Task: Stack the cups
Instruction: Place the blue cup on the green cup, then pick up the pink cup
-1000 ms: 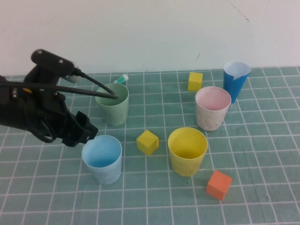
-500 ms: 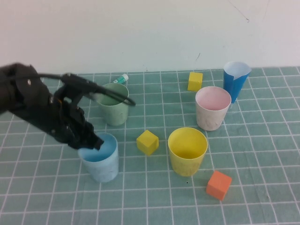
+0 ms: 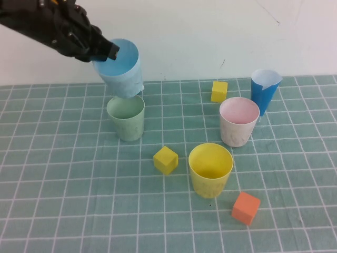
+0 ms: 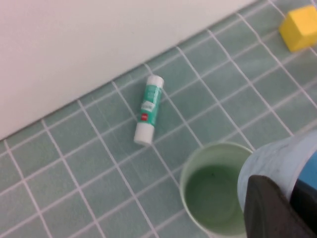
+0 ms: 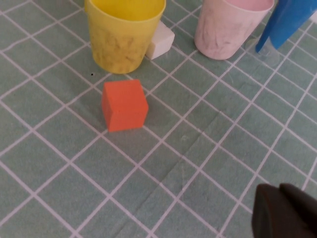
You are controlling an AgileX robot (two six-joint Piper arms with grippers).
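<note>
The green checked mat (image 3: 295, 221) is spreading across the lower 2/3 of the high view, carrying everything. At the upper left of that frame the left gripper (image 3: 105, 51) is clenching the rim of the light blue cup (image 3: 120, 66), carrying it tilted in the air just above the sage green cup (image 3: 126, 117), which is standing upright below it at left of centre; the lift looks meant for nesting the blue one into the green one. The yellow cup (image 3: 210, 168) is sitting at lower centre and the pink cup (image 3: 239, 121) at right of centre, both upright, well apart and waiting as later layers. A dark blue cup (image 3: 265, 90) is standing at the upper right, just beside the pink one. 4 cubes are lying scattered: a yellow cube (image 3: 166, 159) in the middle, another yellow cube (image 3: 219, 91) at upper centre, an orange cube (image 3: 246, 207) at lower right, a white cube behind the yellow cup. A small glue stick (image 4: 148, 110) is lying beyond the green cup, near the wall. The right gripper (image 5: 285, 210) is showing only at the lower right of its own view, parked above the mat near the orange cube; it is shut and empty.
</note>
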